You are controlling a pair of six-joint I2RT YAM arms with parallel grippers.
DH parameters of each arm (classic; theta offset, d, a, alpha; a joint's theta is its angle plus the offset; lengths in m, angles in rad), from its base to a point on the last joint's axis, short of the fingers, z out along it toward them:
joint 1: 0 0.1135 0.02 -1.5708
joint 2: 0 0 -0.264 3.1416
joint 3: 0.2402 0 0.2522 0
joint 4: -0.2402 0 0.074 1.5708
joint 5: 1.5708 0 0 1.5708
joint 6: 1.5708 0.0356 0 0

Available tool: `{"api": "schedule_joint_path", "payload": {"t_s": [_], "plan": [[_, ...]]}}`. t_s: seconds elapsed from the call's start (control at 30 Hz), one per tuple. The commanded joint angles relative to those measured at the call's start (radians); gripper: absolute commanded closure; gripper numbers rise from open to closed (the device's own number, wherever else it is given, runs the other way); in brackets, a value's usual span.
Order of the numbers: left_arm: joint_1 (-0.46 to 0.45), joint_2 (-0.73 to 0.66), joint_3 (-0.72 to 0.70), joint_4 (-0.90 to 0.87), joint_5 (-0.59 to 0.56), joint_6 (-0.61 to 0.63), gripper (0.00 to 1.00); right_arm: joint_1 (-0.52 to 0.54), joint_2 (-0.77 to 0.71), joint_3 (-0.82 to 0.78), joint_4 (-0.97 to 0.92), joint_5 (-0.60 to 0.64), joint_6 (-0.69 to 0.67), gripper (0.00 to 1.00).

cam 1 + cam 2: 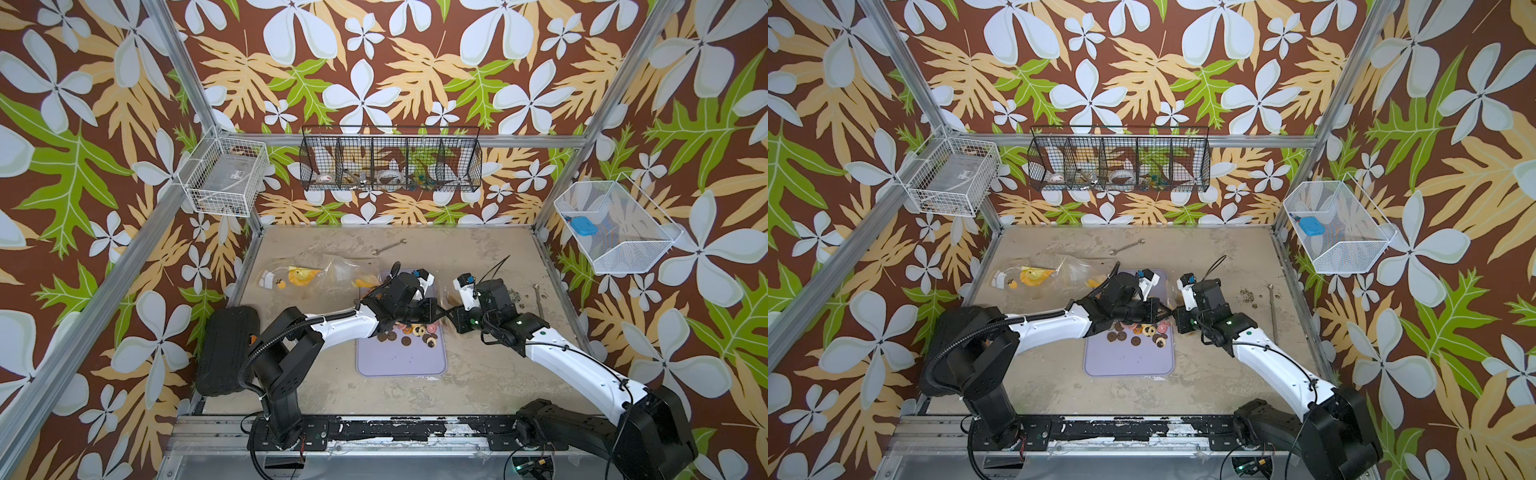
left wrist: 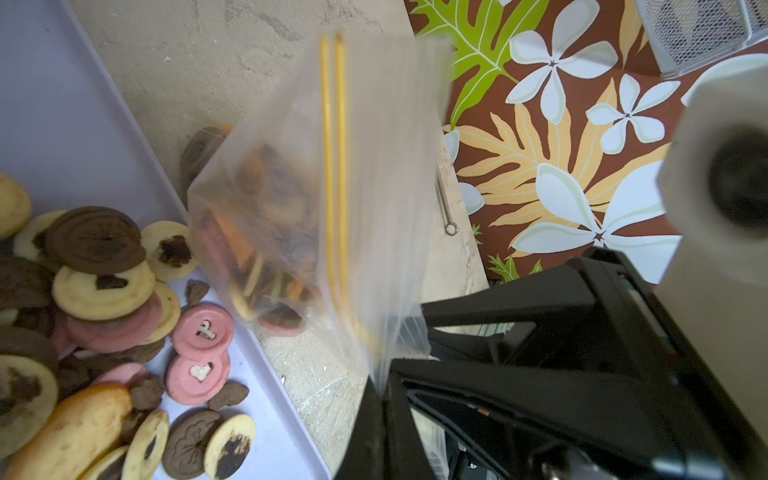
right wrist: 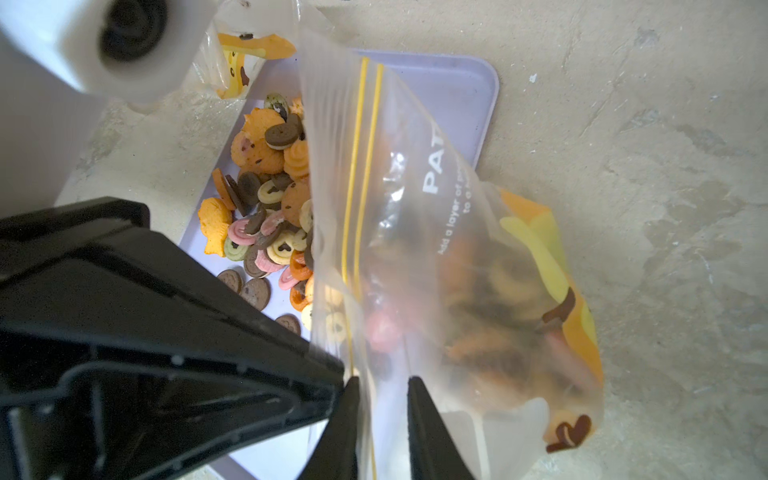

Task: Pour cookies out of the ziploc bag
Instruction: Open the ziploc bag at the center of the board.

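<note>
The bench (image 1: pixel 478 374) carries a lavender tray (image 1: pixel 401 361) at its middle, and both arms reach in to meet over the tray's right edge. The ziploc bag (image 3: pixel 436 249) hangs there between them, partly over the tray's rim and partly over bare bench beside it. Its yellow zip lines lie on the tray side and its loaded end sags away from the tray. The left gripper (image 1: pixel 439 311) is clamped on the bag's film. The right gripper (image 3: pixel 382 399) has its jaws a little apart with film running between them, so it does not look pinched yet. Many cookies (image 1: pixel 415 332) already lie heaped on the tray, brown, tan, pink and orange. A good clump remains in the bag (image 3: pixel 490 291), and the pour from it has not begun. To finish cleanly, I judge the right gripper should close firmly on the film first, since thin plastic slips easily. Then the loaded end needs to rise above the zip so the clump slides toward the mouth. The mouth should sit further in over the tray, or cookies will likely drop on the bench. How wide the mouth gapes I cannot tell. Small shakes should work better than one sharp tip.
</note>
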Motion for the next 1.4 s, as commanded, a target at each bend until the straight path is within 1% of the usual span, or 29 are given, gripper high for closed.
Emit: {"api": "schedule_joint_path", "payload": {"t_s": [0.0,0.07,0.13,0.23,0.37,0.53,0.77,1.0,1.2,1.37], "plan": [[0.0,-0.009,0.01,0.012,0.012,-0.002,1.0,0.025,0.014,0.012,0.003,0.034,-0.018,0.77],[0.0,-0.009,0.009,0.011,0.015,-0.002,1.0,0.04,0.021,0.013,0.005,0.057,-0.014,0.79],[-0.001,-0.011,0.007,0.012,0.016,-0.003,1.0,0.042,0.026,0.013,0.007,0.081,-0.004,0.83],[-0.001,-0.016,0.003,0.014,0.017,-0.003,1.0,0.042,0.026,0.015,0.008,0.118,0.004,0.87],[0.0,-0.024,-0.007,0.014,0.016,-0.001,1.0,0.042,0.026,0.024,0.016,0.132,0.013,1.0],[0.0,-0.027,-0.014,0.013,0.018,-0.005,1.0,0.042,0.032,0.034,0.02,0.164,0.024,1.0],[0.005,-0.026,-0.017,0.002,0.012,-0.006,1.0,0.042,0.02,0.046,0.012,0.307,0.028,1.0],[0.004,-0.024,-0.013,0.002,0.018,-0.008,1.0,0.037,0.023,0.048,0.013,0.385,0.038,1.0],[0.004,-0.026,-0.003,-0.014,0.015,-0.003,1.0,-0.037,-0.007,0.054,-0.013,0.397,0.047,1.0],[0.004,0.004,0.076,-0.061,0.029,0.008,1.0,-0.085,-0.043,0.112,-0.088,0.402,0.03,1.0]]}}
